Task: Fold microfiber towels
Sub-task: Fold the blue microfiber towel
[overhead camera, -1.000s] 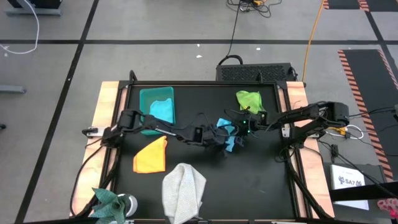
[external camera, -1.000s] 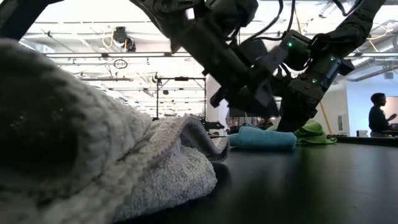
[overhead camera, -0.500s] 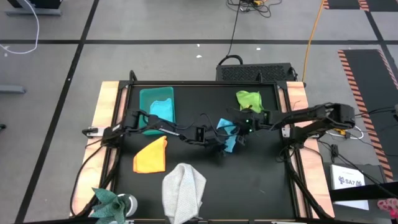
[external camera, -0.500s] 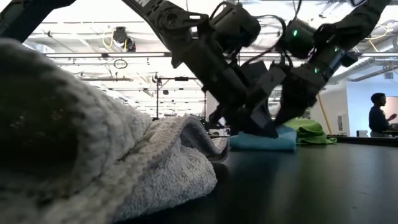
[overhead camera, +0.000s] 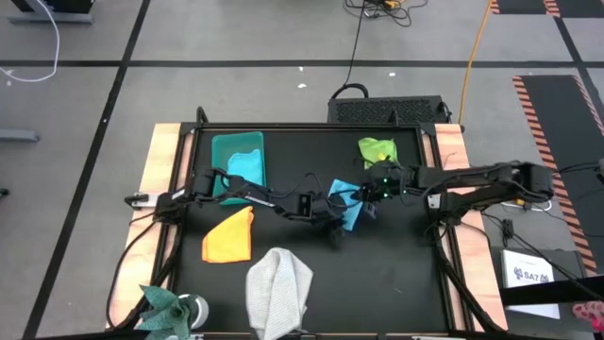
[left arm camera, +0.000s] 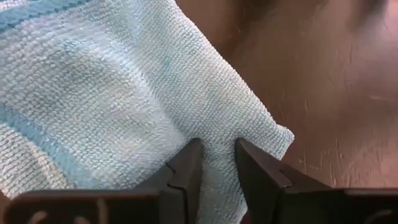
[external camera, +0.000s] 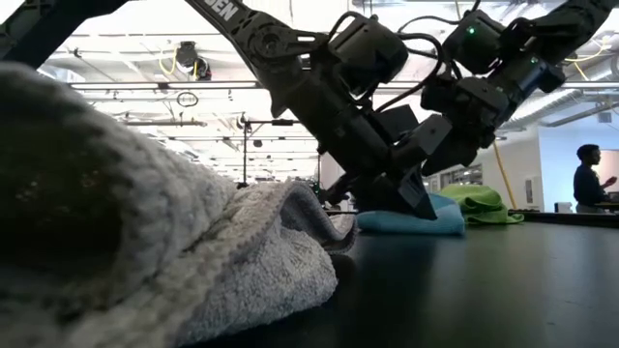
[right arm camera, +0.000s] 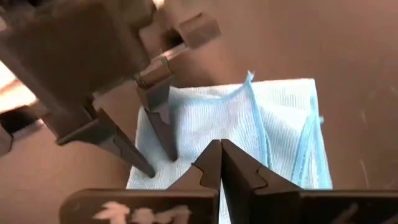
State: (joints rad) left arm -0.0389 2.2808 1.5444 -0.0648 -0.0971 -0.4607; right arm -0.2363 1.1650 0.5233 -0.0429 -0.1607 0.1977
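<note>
A light blue towel lies folded on the black table's middle; it also shows in the low view. My left gripper is down at its near end, closing on it. My right gripper is shut and slants over the towel's middle, close to the left fingers. An orange-yellow towel and a light grey towel lie flat nearer the front. A lime green towel lies at the far right. My left gripper is closing its two fingers on the light blue towel, beside one corner. A wrinkle runs up from between the fingers. The fingers slant down from the table's left, and the towel lies on the table. My right gripper's shut tips do not touch the towel.
A teal plastic bin with a cyan cloth in it stands at the far left. A dark teal crumpled thing sits at the near left corner. In the low view the grey towel fills the foreground. A person stands far behind the table.
My left gripper has gone down onto the light blue towel's near end. My right gripper was already slanted toward the left gripper and has turned only slightly, its wrist rising. The towel, crumpled a second ago, now lies flatter.
</note>
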